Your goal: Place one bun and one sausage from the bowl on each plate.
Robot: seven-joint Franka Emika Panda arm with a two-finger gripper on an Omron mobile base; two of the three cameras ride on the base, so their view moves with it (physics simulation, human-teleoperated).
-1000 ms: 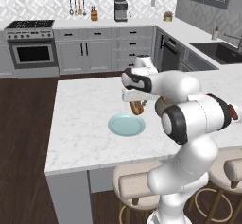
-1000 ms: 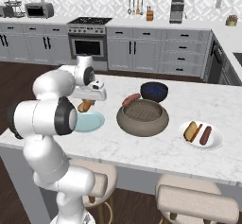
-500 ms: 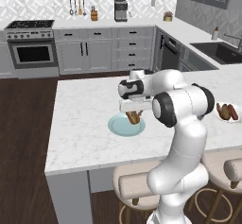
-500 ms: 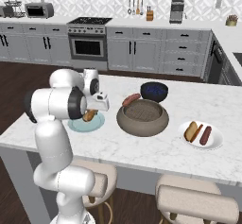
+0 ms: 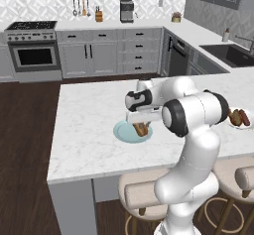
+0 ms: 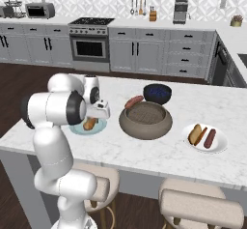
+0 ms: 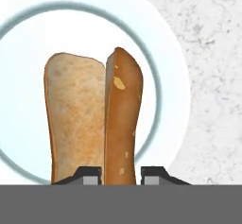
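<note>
The gripper (image 7: 121,173) is clamped on a bun (image 7: 111,124), its two dark fingertips (image 7: 87,173) pressing the split roll from either side at its near end. The bun extends straight away from the fingers, its pale cut face on one half and browned crust on the other. Directly beneath the bun lies the pale teal plate (image 7: 165,86), whose ring-shaped rim circles the roll. Whether the bun touches the plate surface cannot be told.

The hand points straight down over the plate (image 5: 121,131), with the bun (image 5: 141,129) hanging low near the plate's middle. The white arm (image 5: 191,115) folds tightly: the forearm runs level above the marble counter (image 5: 89,130), and the elbow bends back toward the base.

Beyond the gripper (image 6: 91,121), to the arm's right, sits the wide grey-brown bowl (image 6: 145,121), with a sausage (image 6: 134,101) resting on its rim. Behind it stands a dark blue bowl (image 6: 157,93). Farther right, the white plate (image 6: 219,143) holds a bun and sausage.
</note>
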